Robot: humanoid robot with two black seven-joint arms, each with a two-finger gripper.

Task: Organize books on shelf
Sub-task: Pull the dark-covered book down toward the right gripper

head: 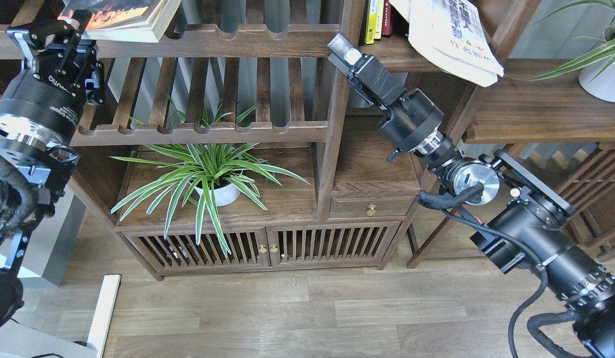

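Left gripper point(71, 25): raised at the upper left, its fingers reaching up to the near edge of the book with the dark reddish picture cover; they are pinching that book, though I cannot tell how wide they stand.
Book with the dark reddish picture cover point(119, 16): just right of and above the left gripper, held by that gripper in front of the slatted rack point(213, 42), its corner jutting past the scalloped rail.
Right gripper point(341, 48): reaching up and leftward to the upright post point(337, 114) of the bookcase, its pale fingertips close together with nothing between them.
White book with blue Chinese characters point(452, 37): right of and above the right gripper, tilted, its lower corner hanging out past the front edge of the shelf.
Shelf point(387, 52): dark walnut board just right of the right gripper's tip.
Upright books point(377, 20): yellow and red spines standing on the shelf, directly above the right gripper.
Spider plant point(213, 176): in a white pot, well below both grippers, on the cabinet top.
Second potted plant point(603, 59): far right of the right gripper, on a lower board.
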